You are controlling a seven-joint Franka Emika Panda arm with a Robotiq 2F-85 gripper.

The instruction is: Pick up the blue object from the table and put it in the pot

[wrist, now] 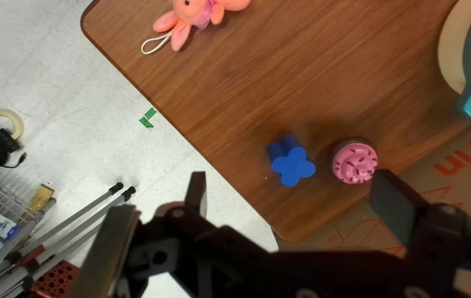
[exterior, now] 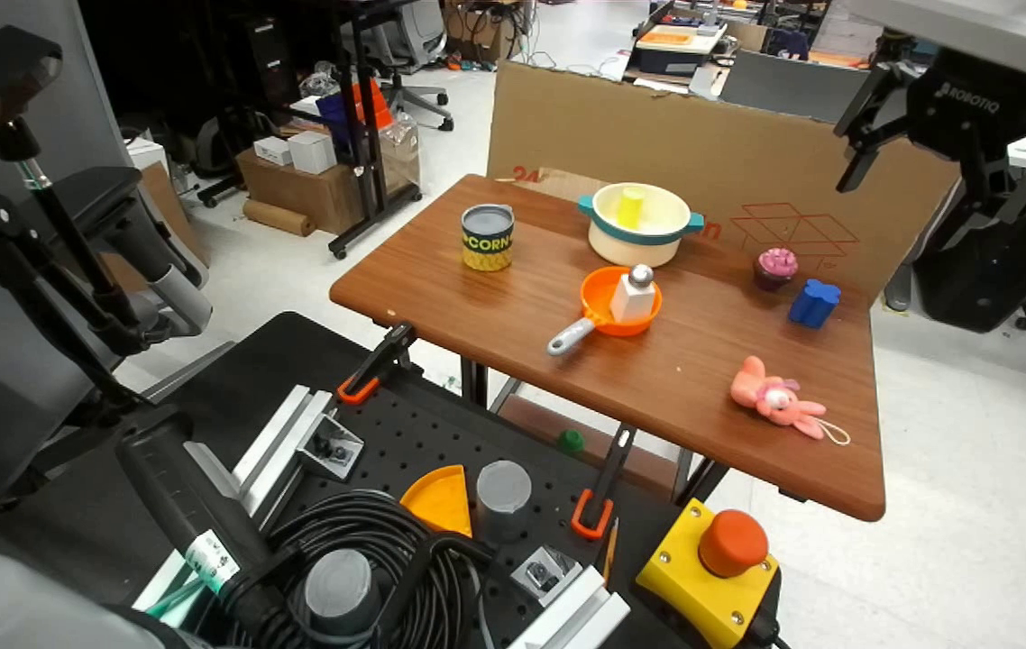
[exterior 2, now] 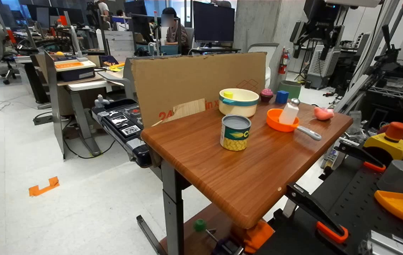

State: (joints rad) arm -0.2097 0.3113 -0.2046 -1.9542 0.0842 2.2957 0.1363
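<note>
Wrist view: gripper (wrist: pixel 293 196) hangs higher than the table (wrist: pixel 281 82), jaws spread wide. Blue block (wrist: pixel 293 166) sits on it near a corner, just beside the pink cupcake (wrist: pixel 355 162). Both exterior views: pot (exterior: pixel 630 252) past the cupcake, yellow cylinder (exterior: pixel 630 207) inside. Readable in an exterior view: ROBOTIQ on the gripper, CORN on the can (exterior: pixel 487 243), red "24" on the cardboard (exterior: pixel 702 144) behind.
</note>
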